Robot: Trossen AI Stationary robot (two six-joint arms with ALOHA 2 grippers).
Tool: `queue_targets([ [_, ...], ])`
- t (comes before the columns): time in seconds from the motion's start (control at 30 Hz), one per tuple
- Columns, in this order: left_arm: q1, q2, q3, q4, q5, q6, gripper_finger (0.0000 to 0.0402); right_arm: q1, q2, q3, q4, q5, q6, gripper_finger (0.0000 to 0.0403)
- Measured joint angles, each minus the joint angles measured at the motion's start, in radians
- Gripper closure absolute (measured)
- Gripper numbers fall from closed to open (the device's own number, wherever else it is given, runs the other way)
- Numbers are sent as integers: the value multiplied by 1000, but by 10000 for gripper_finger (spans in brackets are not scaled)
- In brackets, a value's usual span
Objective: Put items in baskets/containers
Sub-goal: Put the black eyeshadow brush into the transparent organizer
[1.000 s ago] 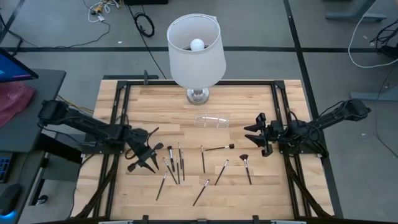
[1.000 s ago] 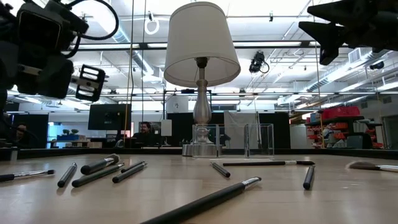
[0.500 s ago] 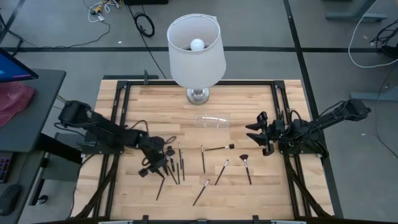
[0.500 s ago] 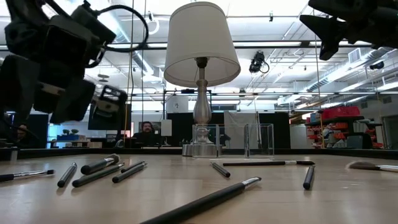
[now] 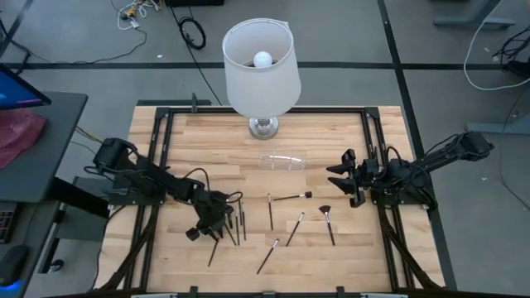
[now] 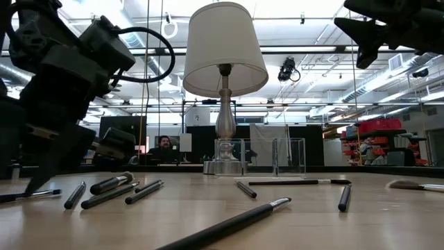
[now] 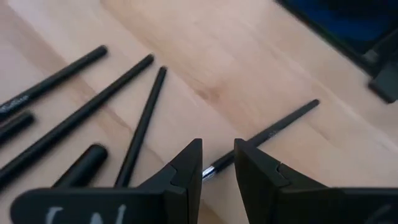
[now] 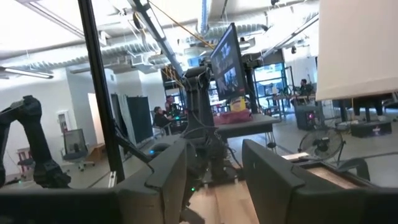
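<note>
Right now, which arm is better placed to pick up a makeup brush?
Left. The left gripper straddles a brush with open fingers; the right gripper hangs raised beside the table's edge.

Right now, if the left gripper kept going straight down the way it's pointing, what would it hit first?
Most likely the thin dark makeup brush lying on the table: the left gripper points down with its open jaws either side of that handle. Depth is hard to judge, so contact may already be close.

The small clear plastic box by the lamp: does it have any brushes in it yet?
Empty. The small clear plastic box shows only bare wood through its walls; the thin makeup brushes all lie on the table.
</note>
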Motion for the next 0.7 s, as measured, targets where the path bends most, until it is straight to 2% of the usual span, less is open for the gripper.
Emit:
queue_targets([
  [0.1, 0, 3, 0, 4, -50, 1, 307, 0, 5, 0, -4, 0, 22, 243],
  [0.47, 0, 22, -8, 58, -73, 15, 308, 0, 29, 0, 3, 0, 21, 243],
  [0.57, 0, -2, -9, 117, -98, 9, 313, 0, 30, 0, 6, 0, 22, 243],
  [0.7, 0, -82, -8, 75, -102, -81, 322, 0, 30, 0, 4, 0, 24, 243],
])
